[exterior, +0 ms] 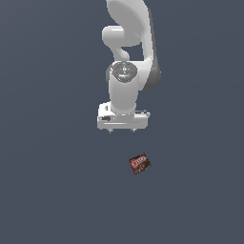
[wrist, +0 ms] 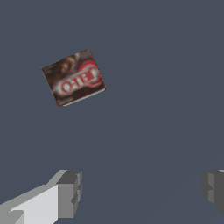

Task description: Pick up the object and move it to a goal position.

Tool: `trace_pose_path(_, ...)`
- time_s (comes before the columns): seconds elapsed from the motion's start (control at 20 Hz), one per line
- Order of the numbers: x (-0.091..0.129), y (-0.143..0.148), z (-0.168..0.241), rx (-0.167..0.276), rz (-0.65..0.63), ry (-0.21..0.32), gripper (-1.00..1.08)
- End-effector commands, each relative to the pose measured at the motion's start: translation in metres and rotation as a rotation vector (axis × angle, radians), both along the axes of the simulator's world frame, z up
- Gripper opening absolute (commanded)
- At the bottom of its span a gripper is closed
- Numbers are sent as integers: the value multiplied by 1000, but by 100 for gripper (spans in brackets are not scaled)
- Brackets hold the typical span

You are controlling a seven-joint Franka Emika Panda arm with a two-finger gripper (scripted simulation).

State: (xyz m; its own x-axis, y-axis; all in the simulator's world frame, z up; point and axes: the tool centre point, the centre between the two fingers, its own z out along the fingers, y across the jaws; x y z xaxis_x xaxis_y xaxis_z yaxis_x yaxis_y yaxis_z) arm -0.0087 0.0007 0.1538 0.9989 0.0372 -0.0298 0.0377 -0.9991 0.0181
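Note:
The object (exterior: 139, 163) is a small flat dark brown box with a red panel and white lettering. It lies flat on the dark grey floor, turned at an angle. It also shows in the wrist view (wrist: 73, 78). My gripper (exterior: 122, 130) hangs from the white arm, above the floor and apart from the box, with the box a little toward the exterior view's right of it. In the wrist view the gripper (wrist: 142, 189) is open and empty, its two grey fingertips (wrist: 70, 192) spread wide. Nothing is between them.
The white arm (exterior: 127, 57) rises behind the gripper in the exterior view. The plain dark grey floor (exterior: 52, 181) extends all around the box. No goal marker shows.

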Motion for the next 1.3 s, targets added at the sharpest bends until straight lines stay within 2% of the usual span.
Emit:
trace_pose_path(0.0,0,0,0,0,0,0,100)
trace_pose_path(0.7,-1,11,-4,7,32,18,100)
trace_pose_path(1.25,10,17,-11,7,-84,13,100)
